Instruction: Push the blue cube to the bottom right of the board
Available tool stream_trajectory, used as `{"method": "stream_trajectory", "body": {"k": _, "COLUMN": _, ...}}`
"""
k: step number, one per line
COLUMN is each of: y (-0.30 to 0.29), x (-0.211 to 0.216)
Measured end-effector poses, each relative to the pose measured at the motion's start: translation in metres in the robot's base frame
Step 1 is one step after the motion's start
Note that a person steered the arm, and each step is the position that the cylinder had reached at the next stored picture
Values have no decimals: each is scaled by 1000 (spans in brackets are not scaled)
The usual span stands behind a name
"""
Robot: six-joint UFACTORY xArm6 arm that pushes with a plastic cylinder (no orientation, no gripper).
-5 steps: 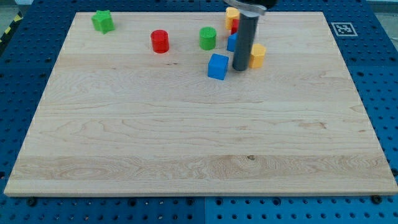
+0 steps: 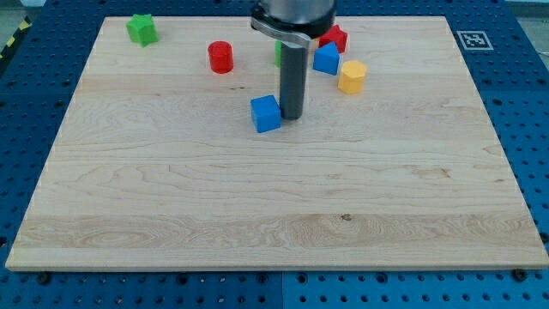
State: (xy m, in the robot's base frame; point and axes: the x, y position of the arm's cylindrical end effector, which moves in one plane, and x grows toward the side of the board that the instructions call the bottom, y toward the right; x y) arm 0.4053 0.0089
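We see the blue cube (image 2: 266, 113) left of board centre, towards the far edge, with my tip (image 2: 291, 117) touching its right side. We have no jaws, only a rod. From here a push would send it left, so we judge the tip should circle to the cube's far left and drive diagonally near and right, through its centre. The cube sits slightly turned, one corner towards us; no long axis.

The pale wooden tabletop (image 2: 257, 197) carries a blue cube (image 2: 266, 113) near its middle, a green star-shaped block (image 2: 141, 29) at the view's top left, a red cylinder (image 2: 220, 57), and (clustered together) another blue block (image 2: 325, 58), a yellow block (image 2: 351, 76) and a red block (image 2: 334, 37).
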Motion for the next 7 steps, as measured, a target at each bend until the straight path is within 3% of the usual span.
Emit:
{"method": "stream_trajectory", "body": {"k": 2, "y": -65, "x": -23}}
{"method": "stream_trajectory", "body": {"k": 3, "y": -83, "x": -13}}
{"method": "stream_trajectory", "body": {"k": 5, "y": 69, "x": 26}}
{"method": "stream_trajectory", "body": {"k": 6, "y": 55, "x": -5}}
{"method": "stream_trajectory", "body": {"k": 7, "y": -7, "x": -9}}
